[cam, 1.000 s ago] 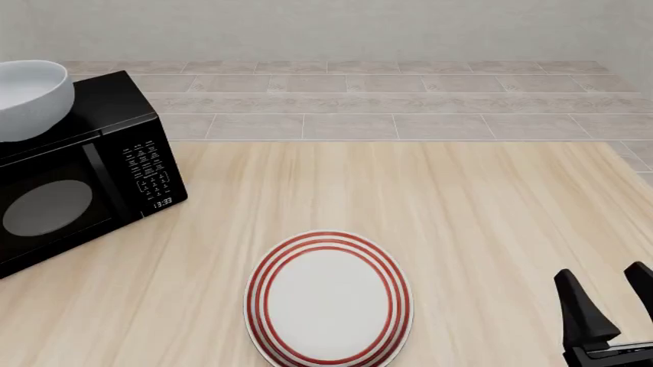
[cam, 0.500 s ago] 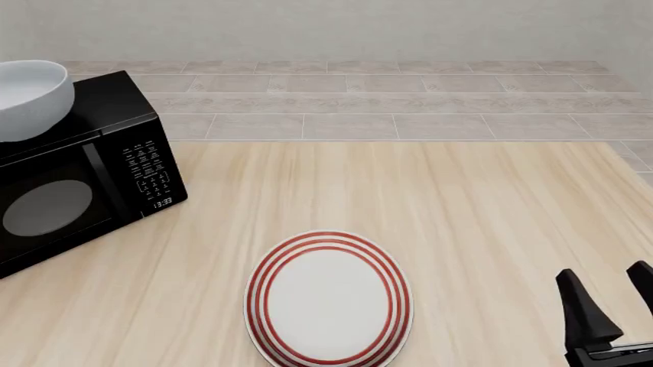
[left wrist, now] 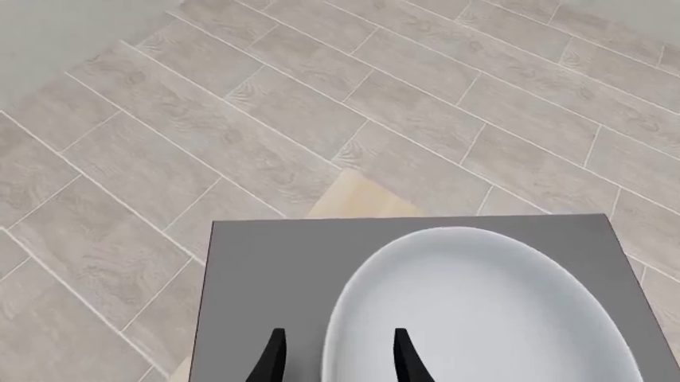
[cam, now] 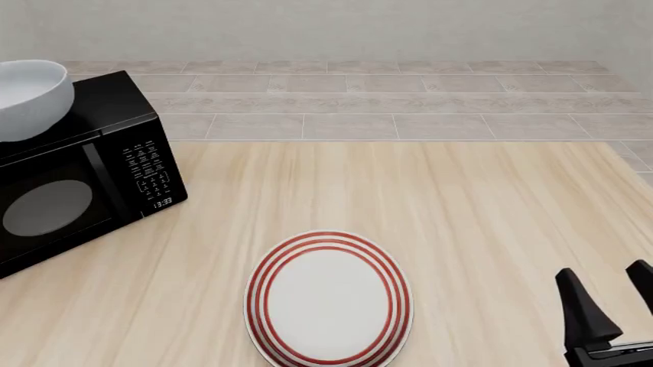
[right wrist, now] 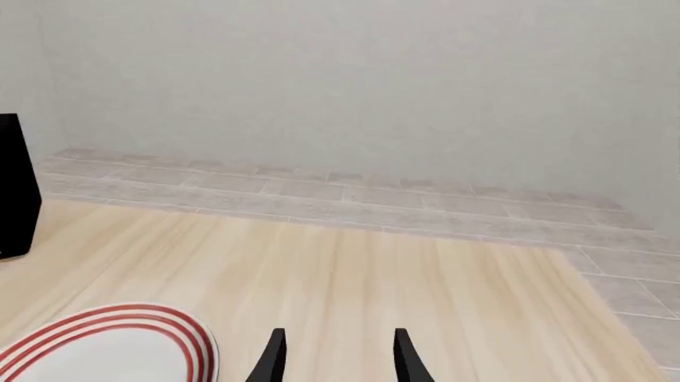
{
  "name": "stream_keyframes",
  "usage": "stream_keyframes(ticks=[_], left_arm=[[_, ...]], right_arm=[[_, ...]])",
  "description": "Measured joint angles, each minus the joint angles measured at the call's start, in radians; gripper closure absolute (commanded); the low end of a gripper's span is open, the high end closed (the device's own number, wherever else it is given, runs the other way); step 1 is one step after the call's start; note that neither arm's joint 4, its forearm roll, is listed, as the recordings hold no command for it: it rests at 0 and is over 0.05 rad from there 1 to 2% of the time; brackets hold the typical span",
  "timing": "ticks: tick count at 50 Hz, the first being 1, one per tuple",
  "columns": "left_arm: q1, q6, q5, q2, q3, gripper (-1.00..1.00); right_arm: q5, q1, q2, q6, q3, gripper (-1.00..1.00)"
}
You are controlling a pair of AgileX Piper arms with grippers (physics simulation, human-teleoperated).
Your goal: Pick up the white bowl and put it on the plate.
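The white bowl (cam: pixel 29 95) (left wrist: pixel 478 310) sits upright on top of the black microwave (cam: pixel 97 168) at the far left. My left gripper (left wrist: pixel 338 360) is open just above the microwave's top. Its two fingertips stand either side of the bowl's near rim, one outside the bowl and one over its inside. The front view does not show this gripper. The red-ringed plate (cam: pixel 329 300) (right wrist: pixel 107 350) lies flat near the table's front edge, at the middle. My right gripper (cam: pixel 610 302) (right wrist: pixel 338 360) hangs open at the front right, to the right of the plate, holding nothing.
The microwave's grey top (left wrist: pixel 266 270) extends around the bowl. The light wooden table (cam: pixel 429 206) stretches between the microwave and the right arm. Grey tiled floor (cam: pixel 388 99) and a pale wall lie beyond the table's far edge.
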Motion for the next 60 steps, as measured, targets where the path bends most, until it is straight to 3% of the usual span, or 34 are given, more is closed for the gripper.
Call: stream_keyframes(ticks=[11, 12, 31, 60], left_arm=[[0.001, 0.001, -0.017, 0.001, 0.004, -1.00], [0.002, 0.002, -0.019, 0.000, 0.007, 1.00], [0.016, -0.003, -0.042, -0.002, 0.023, 1.00], [-0.101, -0.207, 0.004, -0.150, 0.072, 1.00]], right_arm=[[-0.003, 0.001, 0.002, 0.003, 0.000, -1.00], [-0.002, 0.001, 0.004, 0.003, -0.002, -1.00], [0.015, 0.002, 0.012, 0.005, -0.030, -1.00], [-0.005, 0.003, 0.039, -0.001, -0.026, -1.00]])
